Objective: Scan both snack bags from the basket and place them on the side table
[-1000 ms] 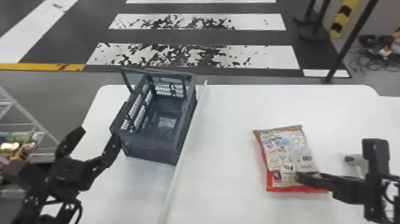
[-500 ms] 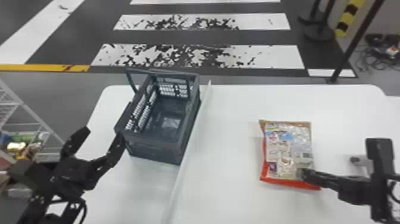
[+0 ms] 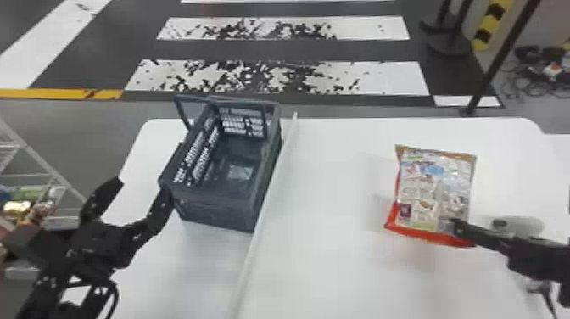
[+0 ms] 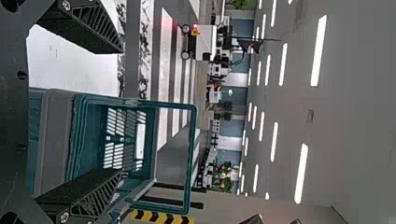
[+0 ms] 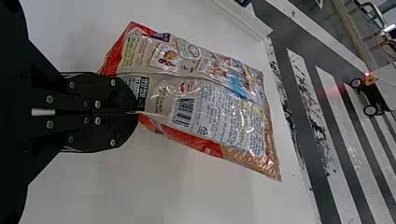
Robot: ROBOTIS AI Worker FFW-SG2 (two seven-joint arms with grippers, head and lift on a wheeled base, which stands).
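Observation:
My right gripper (image 3: 458,227) holds the snack bag (image 3: 432,191) by its near right corner, over the right part of the white table. In the right wrist view my right gripper (image 5: 137,112) is shut on the red-edged bag (image 5: 210,107), whose printed back with a barcode faces the camera. My left gripper (image 3: 142,186) stands open just left of the dark basket (image 3: 216,208), nothing between its fingers. In the left wrist view the open left gripper (image 4: 122,112) has the basket (image 4: 56,140) beyond its fingers. A shiny clear patch lies on the basket's floor.
A grey-and-white device (image 3: 519,225) lies on the table (image 3: 322,254) behind the right gripper. A raised white strip (image 3: 271,203) runs along the basket's right side. The basket's flap (image 3: 182,111) stands up at its far left corner. A wire rack (image 3: 38,174) stands at the left.
The bag, held in the right gripper, has turned to lie straighter, its far edge swinging slightly right. The head view has hardly shifted, leaving the basket and table about where they were.

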